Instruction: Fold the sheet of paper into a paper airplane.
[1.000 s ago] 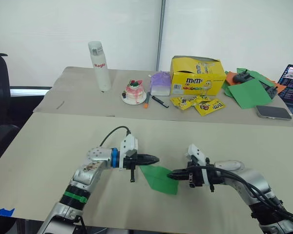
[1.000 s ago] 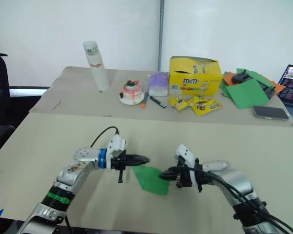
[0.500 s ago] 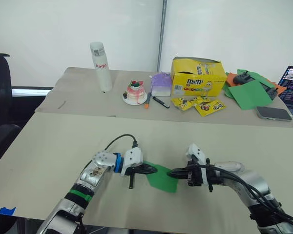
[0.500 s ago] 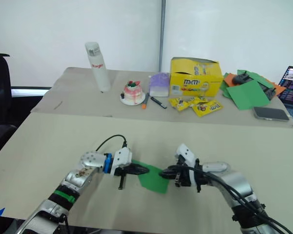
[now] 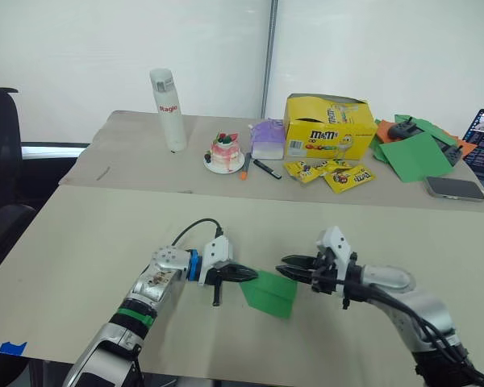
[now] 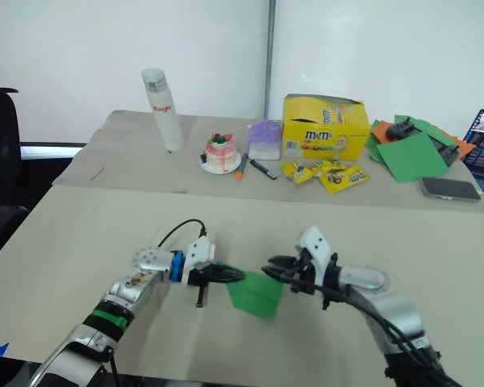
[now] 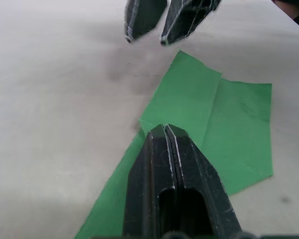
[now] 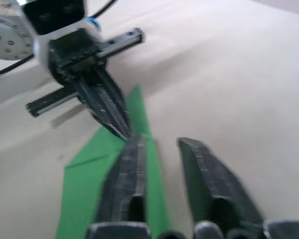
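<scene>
Green, creased and partly folded, the sheet of paper (image 5: 269,293) lies flat on the near surface (image 5: 89,242) between the two arms, with the left gripper (image 5: 244,275) pressing its closed fingers onto the paper's left corner. Compared with half a second ago, the right gripper (image 5: 294,264) has lifted off the paper's right edge and now hovers just above it with fingers parted (holding nothing), so the paper is pinned on one side only and the next fold is not yet begun. Both forearms lie low and converge on the sheet; the yellow candy box (image 5: 327,126) stands well behind.
</scene>
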`<state>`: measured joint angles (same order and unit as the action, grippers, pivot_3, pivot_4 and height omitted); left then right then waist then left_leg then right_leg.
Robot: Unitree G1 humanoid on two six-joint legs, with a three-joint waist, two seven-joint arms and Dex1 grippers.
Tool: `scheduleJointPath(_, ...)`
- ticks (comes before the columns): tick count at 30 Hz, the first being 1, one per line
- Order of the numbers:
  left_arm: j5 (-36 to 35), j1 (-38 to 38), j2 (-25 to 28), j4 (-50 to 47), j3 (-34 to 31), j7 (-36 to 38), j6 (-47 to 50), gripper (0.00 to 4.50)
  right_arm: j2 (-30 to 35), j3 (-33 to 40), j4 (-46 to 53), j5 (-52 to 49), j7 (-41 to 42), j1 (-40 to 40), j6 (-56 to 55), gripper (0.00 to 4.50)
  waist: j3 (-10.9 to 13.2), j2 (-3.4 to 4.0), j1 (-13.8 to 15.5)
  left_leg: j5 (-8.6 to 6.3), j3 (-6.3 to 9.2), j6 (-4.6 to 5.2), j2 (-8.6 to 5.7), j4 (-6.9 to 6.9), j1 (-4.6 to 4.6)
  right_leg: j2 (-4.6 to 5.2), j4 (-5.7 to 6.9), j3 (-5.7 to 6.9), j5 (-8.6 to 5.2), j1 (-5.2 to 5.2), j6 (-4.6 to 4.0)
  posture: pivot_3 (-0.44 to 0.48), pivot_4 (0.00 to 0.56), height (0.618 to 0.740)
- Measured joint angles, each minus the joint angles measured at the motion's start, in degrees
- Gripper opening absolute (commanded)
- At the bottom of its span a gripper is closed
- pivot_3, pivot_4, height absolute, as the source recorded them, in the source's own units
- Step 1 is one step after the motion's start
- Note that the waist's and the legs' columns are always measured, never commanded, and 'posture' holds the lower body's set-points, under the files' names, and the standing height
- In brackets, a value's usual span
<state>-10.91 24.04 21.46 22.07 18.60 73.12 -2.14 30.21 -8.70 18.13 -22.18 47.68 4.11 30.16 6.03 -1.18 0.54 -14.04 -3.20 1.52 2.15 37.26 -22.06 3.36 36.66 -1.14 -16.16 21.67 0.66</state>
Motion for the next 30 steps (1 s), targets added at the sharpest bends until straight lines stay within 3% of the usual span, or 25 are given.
scheduleJointPath(5, 1.9, 0.0, 0.3, -0.5, 1.5, 0.4, -1.7, 0.00, 0.7, -5.9, -0.2, 6.5, 0.1, -2.8, -6.3, 0.03, 0.0, 0.01, 0.1, 0.00, -0.01, 0.00, -0.07, 0.00, 0.01, 0.04, -0.04, 0.00, -0.01, 0.00, 0.01, 0.000, 0.150, 0.722)
scheduleJointPath(10, 2.1, -0.2, 0.2, -0.2, 1.6, 0.3, -2.9, 0.00, 2.2, -6.8, -1.6, 10.3, 0.0, -4.6, -12.6, 0.03, 0.0, 0.02, 0.1, 0.00, -0.01, 0.00, -0.06, -0.02, 0.04, 0.04, -0.07, 0.00, -0.02, -0.05, 0.03, 0.000, 0.150, 0.722)
scheduleJointPath(21, 2.1, 1.3, -0.6, 2.6, 1.4, 0.6, -3.0, 0.00, 10.0, 0.7, -1.6, 11.0, 0.9, -14.5, -23.5, 0.03, 0.0, 0.00, 0.3, -0.03, 0.06, 0.02, -0.05, -0.04, 0.30, 0.12, -0.47, 0.12, -0.03, -0.55, 0.07, 0.000, 0.150, 0.722)
scheduleJointPath(25, 2.1, 1.3, -0.7, 2.6, 1.3, 0.9, -3.1, 0.00, 9.7, 3.0, -1.8, 10.5, 0.8, -15.6, -25.6, 0.03, 0.0, -0.02, 0.2, -0.03, 0.05, 0.02, -0.04, -0.05, 0.26, 0.12, -0.46, 0.10, -0.03, -0.52, 0.07, 0.000, 0.150, 0.722)
scheduleJointPath(30, 2.4, 1.2, -1.2, 2.5, 1.5, 0.9, -3.0, 0.00, 6.4, 1.5, -1.6, 11.3, 0.6, -11.3, -28.3, 0.03, 0.0, 0.04, 0.3, -0.03, 0.07, 0.02, -0.05, -0.05, 0.20, 0.11, -0.47, 0.11, -0.03, -0.47, 0.07, 0.000, 0.150, 0.722)
